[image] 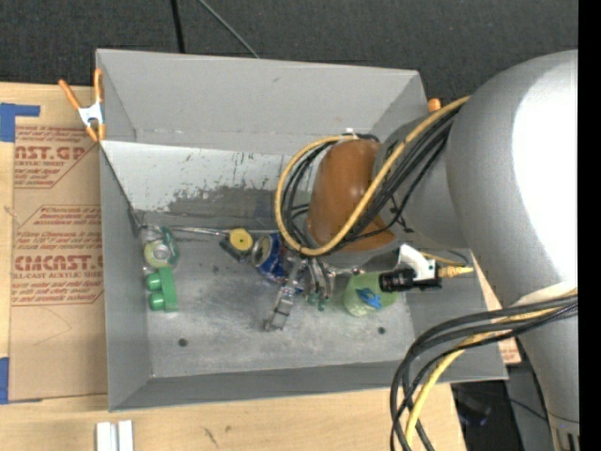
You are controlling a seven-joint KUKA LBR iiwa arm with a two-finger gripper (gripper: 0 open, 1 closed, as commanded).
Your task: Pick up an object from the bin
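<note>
The arm's gripper [310, 287] is seen low over the floor of the grey metal bin [216, 332], between a small blue object [272, 257] and a pale green round object [361, 298]; whether it is parted or closed cannot be told, so nothing is judged lifted yet.

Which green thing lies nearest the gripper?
The pale green round thing right beside the gripper; the darker green block lies apart, by the left wall of the bin.
</note>
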